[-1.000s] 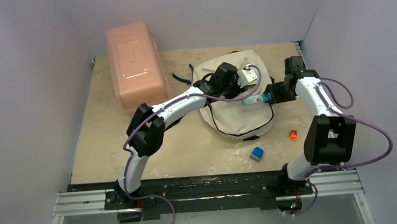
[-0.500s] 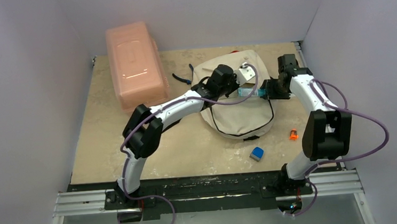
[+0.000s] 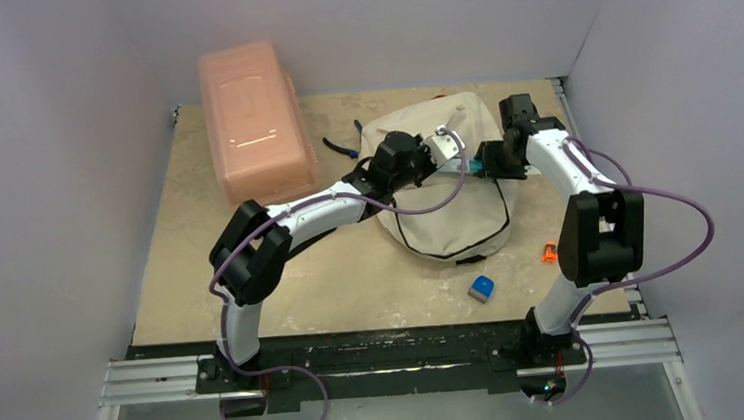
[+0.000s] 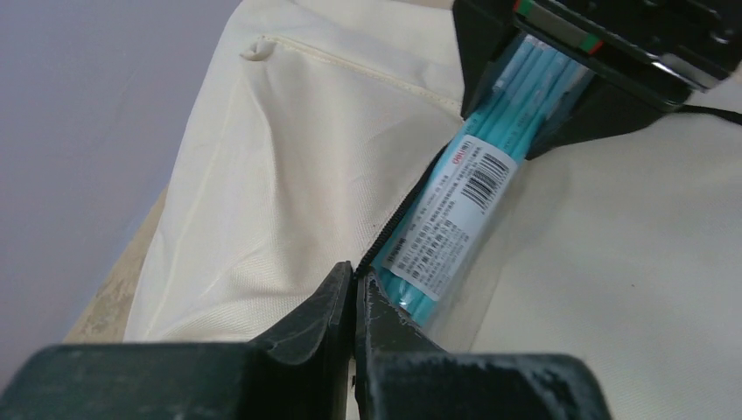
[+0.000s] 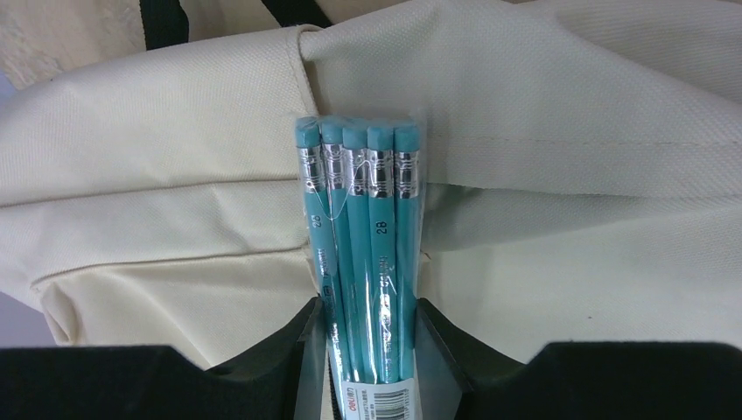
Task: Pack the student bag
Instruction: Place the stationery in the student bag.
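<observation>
Frame centre: left end effector [image 4: 354, 276] closed, pinching cream-beige fabric backpack [image 4: 262, 175] at its zipper edge; right end effector [image 5: 367, 325] grips clear-wrapped pack of teal pencils [image 5: 359, 201], one end inside the zipper gap.

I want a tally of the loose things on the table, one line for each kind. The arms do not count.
student bag, cream: 1
pink box: 1
pencil pack, teal: 1
small blue item: 1
small orange item: 1
small dark item beside the box: 1
Total: 6
</observation>
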Tool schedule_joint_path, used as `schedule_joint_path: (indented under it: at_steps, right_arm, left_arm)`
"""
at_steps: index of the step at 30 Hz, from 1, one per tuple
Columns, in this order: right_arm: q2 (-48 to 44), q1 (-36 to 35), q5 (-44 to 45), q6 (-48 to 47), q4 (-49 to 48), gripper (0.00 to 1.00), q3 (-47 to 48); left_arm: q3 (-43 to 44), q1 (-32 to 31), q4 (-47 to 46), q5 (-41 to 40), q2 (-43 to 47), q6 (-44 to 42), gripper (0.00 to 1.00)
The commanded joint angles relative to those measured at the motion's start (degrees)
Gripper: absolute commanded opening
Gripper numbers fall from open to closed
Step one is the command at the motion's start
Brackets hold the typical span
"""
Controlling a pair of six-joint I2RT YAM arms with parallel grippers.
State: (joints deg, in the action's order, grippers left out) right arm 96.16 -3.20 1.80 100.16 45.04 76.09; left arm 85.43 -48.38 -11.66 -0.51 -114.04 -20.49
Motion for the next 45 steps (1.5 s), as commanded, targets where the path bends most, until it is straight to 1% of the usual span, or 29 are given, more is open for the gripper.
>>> schedule_joint_path:
  at_steps: [1,4,7,9,12,14,15,17,18,20,22,24,25,27,29,30,32,34,35,38,41,43,44,45]
  right_arm:
    - [2.7,-0.9,0.5,5.2,-2.4,0.00,5.0]
    - [5.3,-2.1,-1.6,6.1,-2.2,0.00,8.5]
    - [7.3,-4.8,-3.9,8.8,-4.7,0.00,11.6]
    - [8.9,-7.5,-6.0,11.5,-8.3,0.03,12.6]
    - [7.7,-11.1,-6.7,15.8,-15.5,0.09,8.1]
    - [6.5,-11.4,-7.3,14.6,-16.6,0.21,5.7]
    - [5.8,-11.4,-7.8,12.3,-16.5,0.30,4.6]
    - [4.5,-11.4,-7.9,7.5,-14.3,0.50,3.0]
    - [3.8,-11.2,-8.1,3.3,-14.5,0.57,1.9]
    - [3.1,-10.7,-8.6,-5.9,-14.5,0.76,0.9]
    - [3.8,-9.3,-11.8,-20.8,-13.5,0.86,2.0]
    - [4.5,-8.9,-11.5,-36.9,-7.3,0.94,5.8]
    - [3.2,-8.8,-11.0,-44.9,-6.3,0.95,5.8]
    - [-1.9,-8.8,-7.3,-57.9,-8.0,0.98,2.4]
    - [-8.3,-6.8,-4.3,-68.1,-12.2,0.99,-3.8]
    - [-11.9,-4.3,-6.2,-70.2,-16.5,0.99,-7.4]
    - [-16.4,1.2,-14.1,-72.6,-25.6,0.99,-14.1]
    - [-17.2,5.1,-18.6,-75.0,-31.0,0.97,-17.5]
    - [-16.9,6.7,-22.4,-76.0,-33.1,0.94,-18.2]
    - [-16.6,9.5,-27.0,-76.3,-38.8,0.92,-20.5]
    - [-12.2,12.4,-35.9,-74.4,-44.4,0.84,-22.1]
    - [-8.3,14.0,-41.6,-71.8,-49.4,0.70,-22.4]
    - [-6.8,14.3,-43.9,-70.4,-51.0,0.67,-22.9]
    - [-5.8,14.4,-44.5,-69.1,-53.5,0.62,-23.2]
  left_arm:
    - [-2.7,-0.9,-7.2,8.7,5.4,-0.1,0.00]
    - [-4.0,-0.8,-8.8,12.2,4.9,-1.7,0.00]
    - [-4.1,-0.8,-9.2,13.0,3.2,-3.3,0.00]
    - [-2.7,-0.9,-8.9,10.7,1.6,-3.4,0.00]
    - [-0.2,-0.9,-8.3,5.3,-0.9,-3.9,0.00]
    - [0.7,-0.8,-9.0,1.0,-2.7,-4.6,0.00]
    - [1.6,-0.9,-8.2,-1.5,-3.6,-4.9,0.00]
    - [1.3,-0.8,-8.3,-3.4,-4.7,-5.1,0.00]
    - [0.2,-0.8,-9.8,-3.4,-5.0,-5.2,0.00]
    - [-1.6,-0.8,-11.0,-3.2,-5.4,-5.5,0.00]
    - [-2.0,-1.0,-11.0,-3.9,-5.1,-5.4,0.00]
    - [-1.3,-0.6,-9.5,-3.6,-5.1,-5.1,0.00]
    - [-1.0,-0.5,-8.7,-3.7,-4.8,-5.4,0.00]
    - [-0.9,-0.4,-7.3,-3.5,-3.8,-5.6,0.00]
    - [-0.6,-0.4,-5.7,-2.5,-3.2,-5.4,0.00]
    - [0.2,-0.4,-4.3,-1.8,-3.2,-5.3,0.00]
    - [2.0,-0.4,-1.4,-1.1,-3.2,-4.1,0.00]
    - [3.6,-0.4,2.0,0.2,-3.2,-2.9,0.00]
    - [4.2,-0.4,3.0,0.2,-3.1,-2.4,0.00]
    - [5.2,-0.4,5.4,1.2,-2.7,-1.7,0.00]
    - [6.0,-0.4,6.8,1.9,-2.5,-0.1,0.00]
    - [6.6,-0.4,7.7,2.5,-2.6,0.9,0.00]
    - [6.9,-0.4,8.1,2.8,-2.6,1.3,0.00]
    - [7.2,-0.4,8.5,3.0,-2.7,1.6,0.00]
